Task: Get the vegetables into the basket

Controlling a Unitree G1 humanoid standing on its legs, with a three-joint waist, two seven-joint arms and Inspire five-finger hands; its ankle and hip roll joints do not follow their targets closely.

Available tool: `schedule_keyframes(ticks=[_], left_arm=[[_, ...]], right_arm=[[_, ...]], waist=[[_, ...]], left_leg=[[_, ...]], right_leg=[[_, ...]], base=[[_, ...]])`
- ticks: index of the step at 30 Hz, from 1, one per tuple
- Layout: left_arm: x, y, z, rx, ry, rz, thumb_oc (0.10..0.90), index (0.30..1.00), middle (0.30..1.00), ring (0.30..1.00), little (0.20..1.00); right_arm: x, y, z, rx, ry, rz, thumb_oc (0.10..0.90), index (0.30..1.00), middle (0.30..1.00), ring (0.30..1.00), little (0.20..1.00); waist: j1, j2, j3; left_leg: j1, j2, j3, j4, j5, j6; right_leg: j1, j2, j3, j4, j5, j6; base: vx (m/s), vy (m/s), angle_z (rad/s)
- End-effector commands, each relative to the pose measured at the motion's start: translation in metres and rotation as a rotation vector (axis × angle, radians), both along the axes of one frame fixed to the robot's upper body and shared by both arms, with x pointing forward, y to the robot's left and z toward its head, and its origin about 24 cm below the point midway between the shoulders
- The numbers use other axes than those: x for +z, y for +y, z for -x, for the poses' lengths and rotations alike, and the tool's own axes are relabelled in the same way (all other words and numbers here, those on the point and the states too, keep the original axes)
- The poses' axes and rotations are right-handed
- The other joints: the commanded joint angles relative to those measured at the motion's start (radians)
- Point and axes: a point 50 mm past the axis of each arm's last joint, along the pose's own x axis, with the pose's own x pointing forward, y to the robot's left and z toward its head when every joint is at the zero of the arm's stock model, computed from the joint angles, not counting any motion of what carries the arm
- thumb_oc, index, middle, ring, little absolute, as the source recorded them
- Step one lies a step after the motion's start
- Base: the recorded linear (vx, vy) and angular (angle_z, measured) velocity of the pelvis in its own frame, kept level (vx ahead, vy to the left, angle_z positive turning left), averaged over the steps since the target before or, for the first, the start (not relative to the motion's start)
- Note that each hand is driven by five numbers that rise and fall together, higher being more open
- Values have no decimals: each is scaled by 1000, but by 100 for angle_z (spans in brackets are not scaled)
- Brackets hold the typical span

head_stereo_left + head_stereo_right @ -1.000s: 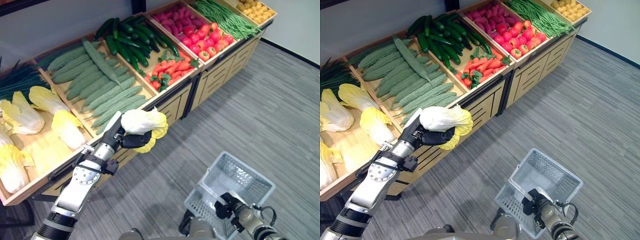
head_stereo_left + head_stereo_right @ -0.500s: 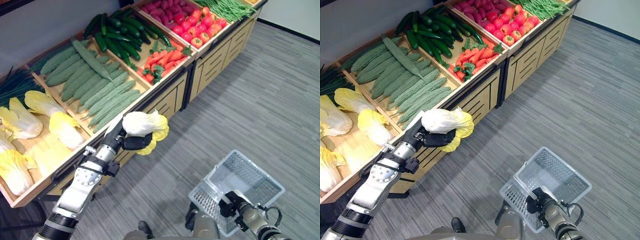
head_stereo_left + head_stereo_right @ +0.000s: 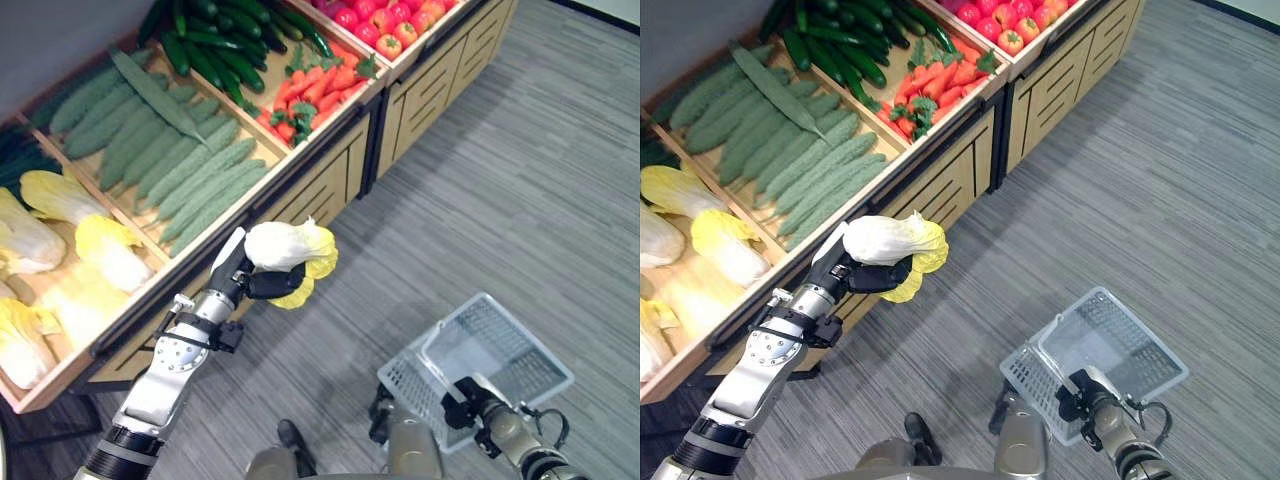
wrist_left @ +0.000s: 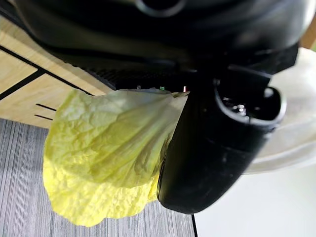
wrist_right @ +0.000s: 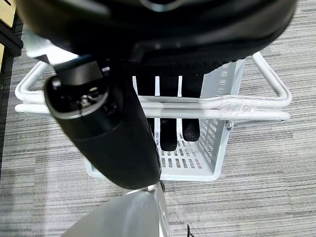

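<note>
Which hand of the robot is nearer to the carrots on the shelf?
The left. The left hand, curled round a cabbage, is just below the shelf edge near the carrots. The right hand is farther, holding the basket handle over the floor.

Left hand [image 3: 862, 271] curled around a napa cabbage [image 3: 895, 243], held in the air just off the front edge of the wooden produce stand [image 3: 940, 190], above grey floor [image 3: 1120, 180]. Right hand [image 3: 1080, 388] low at right, fingers closed on the handle of a pale plastic basket [image 3: 1120, 345]. Stand holds more cabbages [image 3: 725, 245], bitter gourds [image 3: 790, 160], cucumbers [image 3: 840, 45], carrots [image 3: 940, 90], tomatoes [image 3: 1010, 15].
</note>
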Motion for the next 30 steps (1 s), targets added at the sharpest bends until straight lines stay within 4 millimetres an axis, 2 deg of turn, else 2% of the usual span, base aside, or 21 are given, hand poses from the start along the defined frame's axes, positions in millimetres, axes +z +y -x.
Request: schedule_keyframes(ticks=[1,2,3,4,6,8,13,21,23,24,25,26,27,28,29,30], left_arm=[[52,-12,1,-57,-280,-27,400,300,300,300,300],[55,-11,2,-47,-300,-50,400,300,300,300,300],[52,-6,1,1,-301,-97,400,300,300,300,300],[53,-7,3,-39,-296,-93,400,300,300,300,300],[54,-8,3,-54,-295,-86,400,300,300,300,300],[55,-11,5,-77,-294,-81,400,300,300,300,300],[56,-9,3,-54,-296,-72,400,300,300,300,300],[63,-14,0,-80,-324,-92,400,300,300,300,300],[62,-13,-1,-76,-321,-103,400,300,300,300,300],[63,-13,-1,-76,-322,-104,400,300,300,300,300],[60,-11,-1,-72,-310,-101,400,300,300,300,300],[55,-8,-1,-66,-276,-85,400,300,300,300,300],[55,-8,-1,-67,-275,-85,400,300,300,300,300],[49,-9,-1,-80,-239,-60,400,300,300,300,300],[48,-9,-1,-84,-232,-64,400,300,300,300,300],[48,-9,-1,-85,-232,-64,400,300,300,300,300]], right_arm=[[5,-11,0,12,-21,12,400,300,300,300,300],[9,-13,-5,4,-40,15,400,300,300,300,300],[8,-19,0,-18,-30,25,400,300,300,300,300],[11,-16,-7,-1,-39,23,400,300,300,300,300],[11,-14,-9,6,-40,22,400,300,300,300,300],[11,-11,-11,-3,-47,5,400,300,300,300,300],[11,-1,-16,9,-62,-15,400,300,300,300,300],[10,0,-15,9,-58,-20,400,300,300,300,300],[11,3,-19,25,-63,-23,400,300,300,300,300],[11,4,-19,26,-64,-23,400,300,300,300,300],[13,5,-23,24,-78,-28,400,300,300,300,300],[15,9,-29,35,-88,-32,400,300,300,300,300],[15,9,-28,34,-87,-32,400,300,300,300,300],[14,10,-28,35,-85,-35,400,300,300,300,300],[14,11,-28,31,-86,-37,400,300,300,300,300],[14,11,-28,30,-86,-37,400,300,300,300,300]], waist=[[22,-15,-20],[41,-15,-15],[41,-15,-16],[35,-20,-20],[34,-19,-21],[32,-30,-21],[32,-46,-12],[17,-58,5],[11,-61,13],[12,-67,13],[9,-61,12],[9,-46,3],[10,-43,4],[15,-26,-10],[20,-19,-20],[20,-19,-18]], left_leg=[[-63,-12,-200,-111,-11,-49],[-89,-55,-308,-222,6,-47],[-117,-63,-338,-248,37,-44],[-93,-75,-330,-231,-3,-28],[-93,-86,-324,-225,-9,-22],[-86,-125,-281,-192,-41,8],[-71,-166,-237,-165,-81,41],[-102,-202,-215,-62,-148,68],[-87,-201,-174,-26,-190,81],[-90,-206,-170,-30,-182,82],[-72,-198,-139,-34,-192,84],[-49,-185,-102,-96,-143,85],[-44,-182,-102,-96,-149,84],[-28,-171,-85,-155,-111,79],[-19,-165,-71,-185,-86,73],[-15,-166,-72,-191,-82,72]], right_leg=[[82,-46,98,-55,-36,167],[79,-41,137,-60,-33,180],[74,-53,149,-55,-21,191],[70,-67,185,-41,-17,200],[67,-74,198,-41,-11,205],[62,-107,240,-41,8,215],[42,-135,297,-46,40,232],[25,-185,317,-49,86,254],[16,-188,347,-65,143,272],[11,-192,352,-68,149,272],[4,-188,365,-84,176,281],[-15,-186,368,-69,182,284],[-12,-182,366,-67,177,284],[11,-186,331,-52,155,278],[33,-194,298,-45,146,277],[36,-194,297,-46,146,277]], base=[[31,139,-86],[143,252,-55],[168,285,-41],[120,256,-57],[70,216,-93],[64,254,-63],[4,188,-43],[-9,118,-8],[-17,140,-15],[-37,159,-65],[-110,165,-88],[-79,165,-101],[-123,86,-71],[-86,50,-75],[-99,48,-61],[-108,21,-83]])
